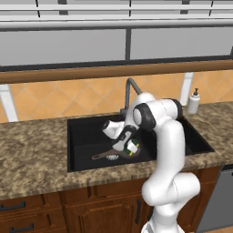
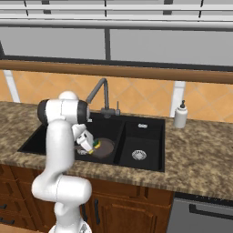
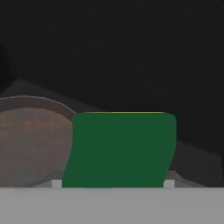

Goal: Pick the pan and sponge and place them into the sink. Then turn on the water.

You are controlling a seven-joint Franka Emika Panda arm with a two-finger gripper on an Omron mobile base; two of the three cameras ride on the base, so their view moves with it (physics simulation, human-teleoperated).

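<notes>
The sponge (image 1: 133,147) (image 2: 96,144) (image 3: 120,148), green over a thin yellow layer, sits between the fingers of my gripper (image 1: 131,146) (image 2: 93,144) (image 3: 112,183), which is shut on it low inside the wide basin of the black sink (image 1: 84,132) (image 2: 143,129). The dark brown pan (image 1: 112,156) (image 2: 106,148) (image 3: 35,144) lies on the basin floor directly under and beside the sponge, its thin handle (image 1: 98,155) pointing left. Whether the sponge touches the pan I cannot tell. The dark gooseneck faucet (image 1: 129,89) (image 2: 103,92) rises behind the sink; no water runs.
A white soap dispenser (image 1: 194,101) (image 2: 180,114) stands on the granite counter (image 1: 32,150) (image 2: 200,154) right of the sink. The narrower basin has a silver drain (image 2: 139,155). My arm's elbow arches over the sink's front edge. Wooden cabinets sit below.
</notes>
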